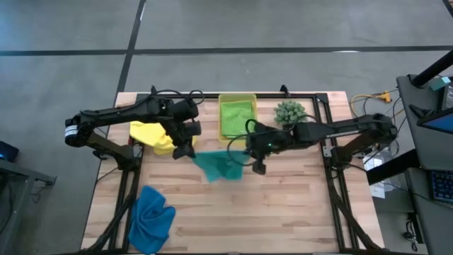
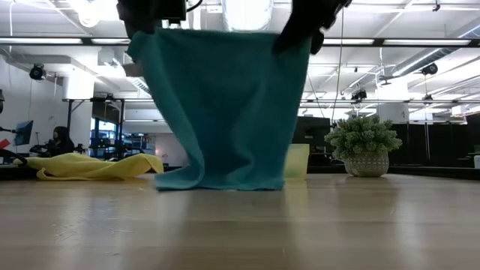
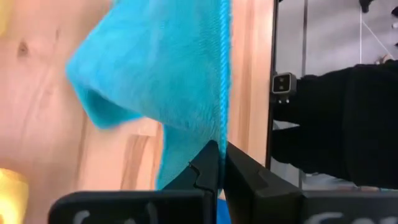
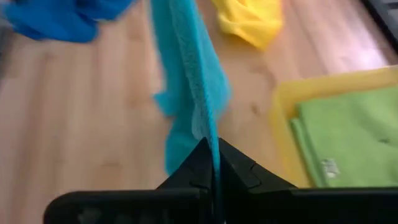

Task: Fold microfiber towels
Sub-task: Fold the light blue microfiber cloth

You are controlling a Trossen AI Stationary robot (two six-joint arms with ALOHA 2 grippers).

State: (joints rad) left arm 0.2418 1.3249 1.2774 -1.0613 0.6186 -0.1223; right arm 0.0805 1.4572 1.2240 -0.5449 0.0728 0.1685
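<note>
A teal towel (image 2: 221, 105) hangs like a curtain between my two grippers, its lower edge (image 2: 217, 182) on the wooden table (image 1: 283, 212). My left gripper (image 3: 219, 149) is shut on its upper left corner and my right gripper (image 4: 213, 149) on its upper right corner, both above the table's middle. A yellow towel (image 1: 152, 136) lies crumpled at the far left. A blue towel (image 1: 151, 216) lies bunched at the near left. A lime green towel (image 1: 237, 117) lies folded in the yellow bin (image 1: 238, 98). My left gripper pinches the teal towel's hemmed top edge (image 3: 222, 127) between its two fingers at the left corner, slanting down from the table's left. The towel hangs below the fingers. My right gripper pinches the same top edge (image 4: 208, 121) at the right corner, slanting down from the right. The top edge runs nearly straight between the two holds.
A small potted plant (image 1: 289, 112) stands at the far edge, right of the bin. Bare wood lies in the near middle and near right of the table. Black frame rails (image 1: 333, 177) run along the table's left and right sides.
</note>
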